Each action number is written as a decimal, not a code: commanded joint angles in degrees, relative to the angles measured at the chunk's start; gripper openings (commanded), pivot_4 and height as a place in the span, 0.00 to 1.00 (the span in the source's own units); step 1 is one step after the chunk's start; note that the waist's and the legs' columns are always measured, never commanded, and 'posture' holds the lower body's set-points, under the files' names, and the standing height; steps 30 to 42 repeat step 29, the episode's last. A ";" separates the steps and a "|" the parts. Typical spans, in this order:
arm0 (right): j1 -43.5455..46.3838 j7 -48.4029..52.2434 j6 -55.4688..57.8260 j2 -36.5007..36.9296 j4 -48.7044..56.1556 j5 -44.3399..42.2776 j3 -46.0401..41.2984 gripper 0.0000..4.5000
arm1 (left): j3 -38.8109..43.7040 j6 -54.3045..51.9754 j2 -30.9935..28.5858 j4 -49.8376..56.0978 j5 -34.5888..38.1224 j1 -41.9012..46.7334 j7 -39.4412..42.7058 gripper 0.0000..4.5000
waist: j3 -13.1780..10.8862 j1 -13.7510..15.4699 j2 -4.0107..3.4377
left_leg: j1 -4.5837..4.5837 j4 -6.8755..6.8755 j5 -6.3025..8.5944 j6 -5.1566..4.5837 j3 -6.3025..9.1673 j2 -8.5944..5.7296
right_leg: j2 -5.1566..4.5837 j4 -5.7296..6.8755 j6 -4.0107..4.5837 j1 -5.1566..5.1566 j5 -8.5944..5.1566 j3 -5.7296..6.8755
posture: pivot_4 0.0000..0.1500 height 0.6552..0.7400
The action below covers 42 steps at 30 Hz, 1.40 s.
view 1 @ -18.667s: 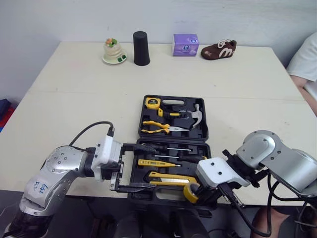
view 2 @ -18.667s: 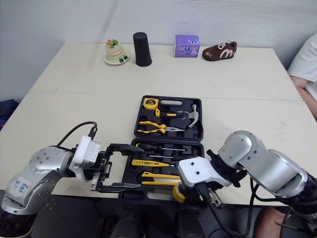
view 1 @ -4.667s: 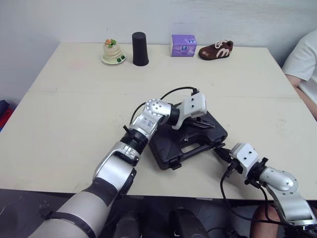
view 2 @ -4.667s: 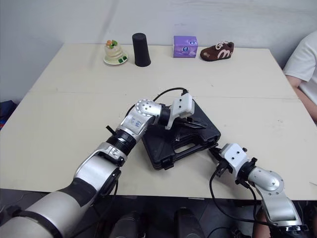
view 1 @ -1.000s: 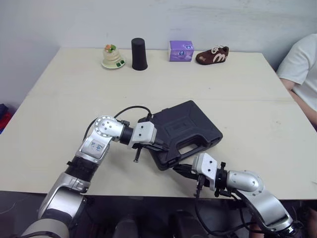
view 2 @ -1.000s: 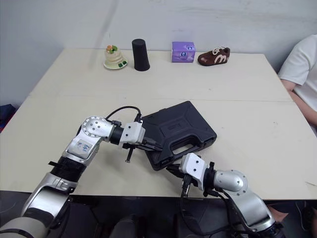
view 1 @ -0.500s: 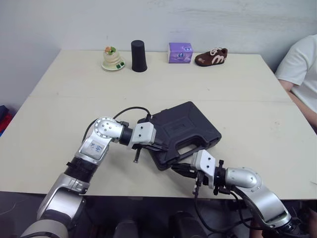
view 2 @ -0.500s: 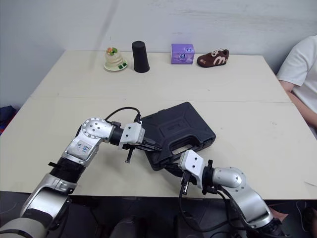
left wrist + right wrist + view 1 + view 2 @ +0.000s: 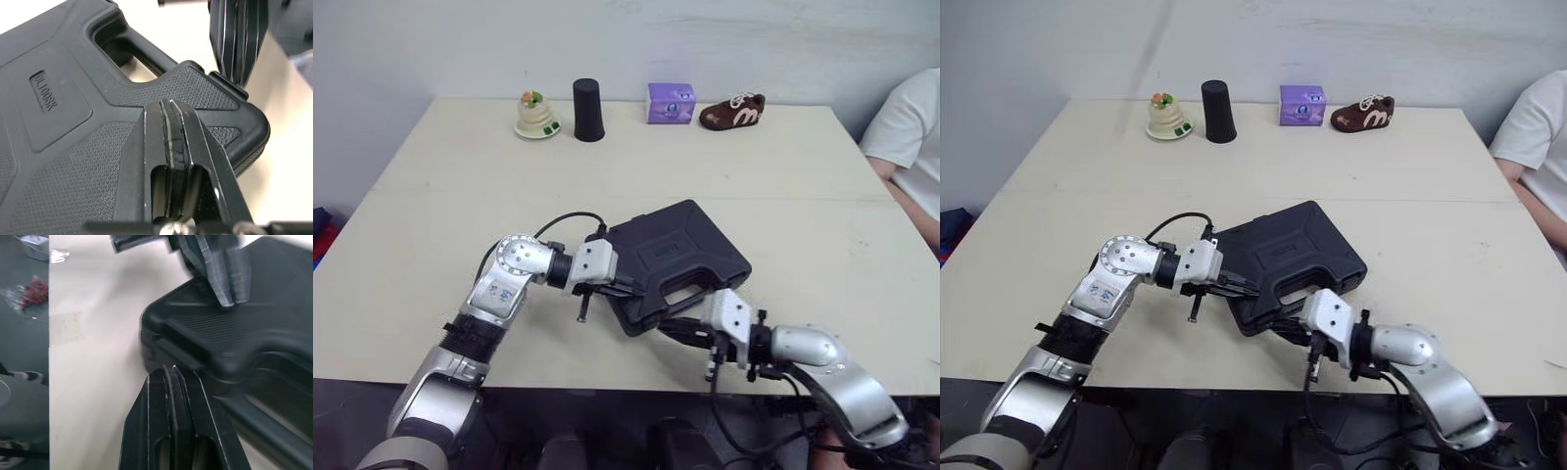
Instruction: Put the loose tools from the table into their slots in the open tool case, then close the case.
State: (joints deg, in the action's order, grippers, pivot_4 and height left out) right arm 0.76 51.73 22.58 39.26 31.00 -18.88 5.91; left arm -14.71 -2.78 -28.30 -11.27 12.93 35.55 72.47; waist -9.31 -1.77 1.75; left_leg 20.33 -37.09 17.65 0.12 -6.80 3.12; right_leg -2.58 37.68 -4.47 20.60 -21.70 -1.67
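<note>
The black tool case (image 9: 677,257) lies closed and skewed on the table, its handle (image 9: 683,293) facing the near edge. My left gripper (image 9: 625,291) is shut with nothing in it, its tips pressed on the lid by the case's near left corner; the left wrist view shows the fingers (image 9: 168,127) flat on the textured lid (image 9: 63,122). My right gripper (image 9: 668,329) is shut and empty, its tips at the case's near corner, low against the side wall (image 9: 166,352). In the right wrist view the left gripper (image 9: 222,291) rests just above on the lid.
Along the far edge stand a small figurine on a plate (image 9: 533,113), a black cup (image 9: 588,97), a purple box (image 9: 668,102) and a brown shoe (image 9: 732,111). A person in a white sleeve (image 9: 906,127) sits at the right. The table's near edge (image 9: 607,360) runs just behind my right gripper.
My right arm has edged slightly to the right, its tips staying at the case's near corner. Since the first pictures the left gripper has moved lower and closed, and the case has been shut and turned.
</note>
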 commanded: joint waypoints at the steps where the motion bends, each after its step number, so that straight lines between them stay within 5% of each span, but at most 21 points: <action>1: -6.95 5.13 0.47 6.07 5.20 -6.15 -10.92 0.00 | 4.81 -4.11 -5.48 2.20 3.99 -2.29 3.04 0.01 | -0.14 -0.04 -0.01 | 0.08 0.04 0.02 0.03 0.00 0.00 | 0.01 -0.03 0.03 0.09 -0.02 0.01 | 1.00 0.93; 4: -13.46 7.73 -0.77 9.59 4.63 -7.85 -18.78 0.00 | 9.96 -10.50 -8.53 3.69 6.37 -3.27 -1.12 0.01 | -0.26 0.08 -0.03 | 0.17 0.07 0.03 0.08 0.01 0.09 | 0.12 -0.17 0.06 0.14 -0.04 0.04 | 1.00 0.93; 6: -17.50 8.93 -1.45 10.34 2.03 -8.49 -25.98 0.07 | 15.46 -13.99 -12.17 5.98 8.29 -6.91 -3.19 0.15 | -0.31 0.04 -0.01 | 0.25 0.04 0.05 0.04 0.02 0.10 | 0.12 -0.25 0.05 0.13 -0.04 0.05 | 1.00 0.93; 7: -19.01 9.54 -1.77 10.40 1.16 -8.82 -28.58 0.14 | 17.23 -14.95 -13.49 7.20 8.84 -8.67 -3.65 0.19 | -0.37 -0.13 -0.01 | 0.26 0.04 0.06 0.04 0.02 0.10 | 0.11 -0.28 0.04 0.12 -0.04 0.05 | 1.00 0.93; 11: -23.32 10.74 -9.09 11.01 -7.16 -3.86 -38.66 0.59 | 26.49 -13.61 -18.11 7.78 7.90 -18.92 -8.50 0.63 | -0.44 -0.02 -0.06 | 0.28 0.10 0.15 0.11 0.01 0.12 | 0.10 -0.47 0.02 0.12 -0.05 0.05 | 1.00 0.93; 15: -20.89 10.54 -17.27 13.15 -19.29 -0.15 -43.50 0.98 | 33.47 -11.43 -16.93 8.31 7.22 -26.68 -15.62 0.99 | -0.57 0.04 0.01 | 0.28 0.14 0.30 0.02 0.01 0.12 | 0.04 -0.70 0.02 0.06 -0.05 0.08 | 1.00 0.93; 23: -9.28 10.24 -24.40 18.46 -34.27 2.15 -41.12 0.98 | 38.58 -4.53 -16.21 6.91 2.31 -34.00 -25.98 0.99 | -0.97 0.01 -0.34 | 0.26 0.31 0.33 0.04 -0.01 0.11 | -0.03 -0.78 0.06 0.09 -0.06 0.13 | 1.00 0.93; 42: -3.98 9.49 -26.79 17.29 -37.08 2.40 -36.05 0.98 | 37.92 -4.61 -14.81 10.22 3.43 -34.51 -28.02 0.99 | -1.05 0.00 -0.47 | 0.26 0.44 0.19 0.29 -0.09 0.11 | -0.01 -0.78 0.07 0.15 -0.07 0.15 | 1.00 0.93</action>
